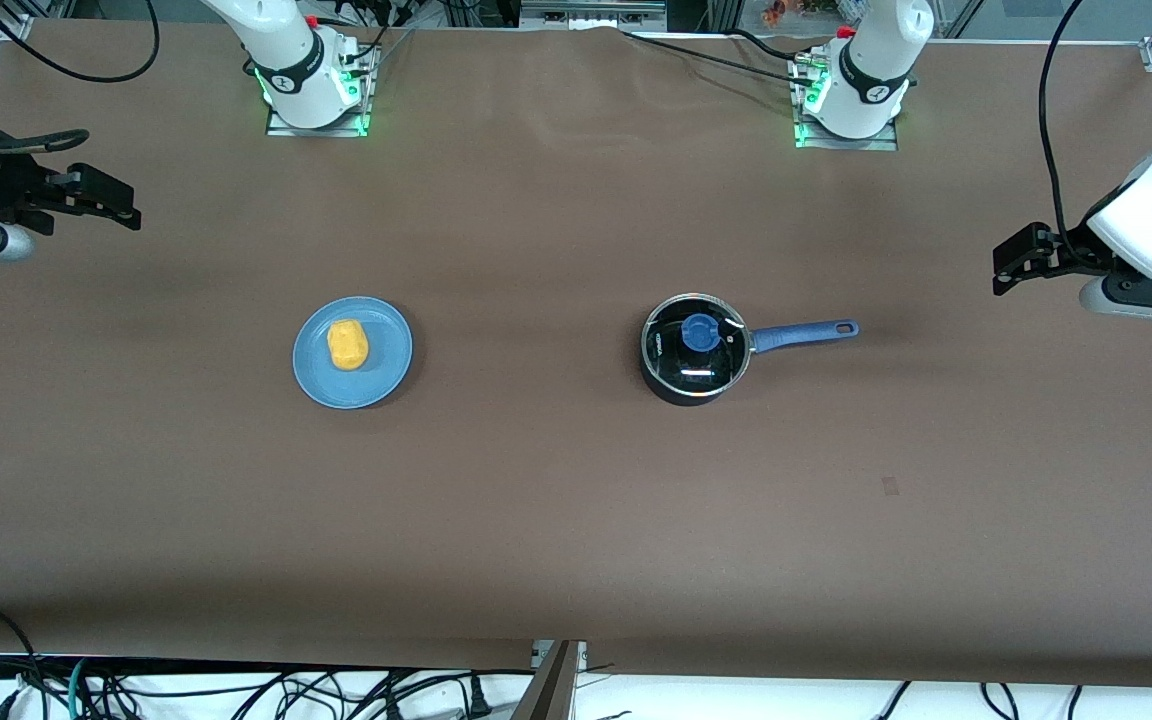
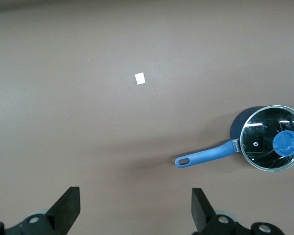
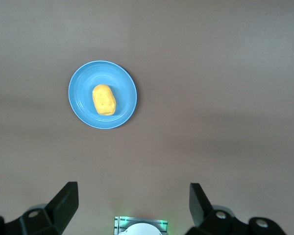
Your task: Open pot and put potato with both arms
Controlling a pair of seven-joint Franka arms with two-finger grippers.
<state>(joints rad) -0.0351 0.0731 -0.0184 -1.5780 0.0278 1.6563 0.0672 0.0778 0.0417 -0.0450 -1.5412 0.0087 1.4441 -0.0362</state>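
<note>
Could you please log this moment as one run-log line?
pot: lid on | potato: on plate | left gripper: open, waiting | right gripper: open, waiting

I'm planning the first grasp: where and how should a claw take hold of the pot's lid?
Grip the blue knob at the centre of the glass lid, coming straight down. It probably is the only raised part; the lid lies flat on the pot. The left claw is open.

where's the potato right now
The potato lies on the blue plate toward the right arm's end of the table, apart from the lidded pot; no gripper is near it.
</note>
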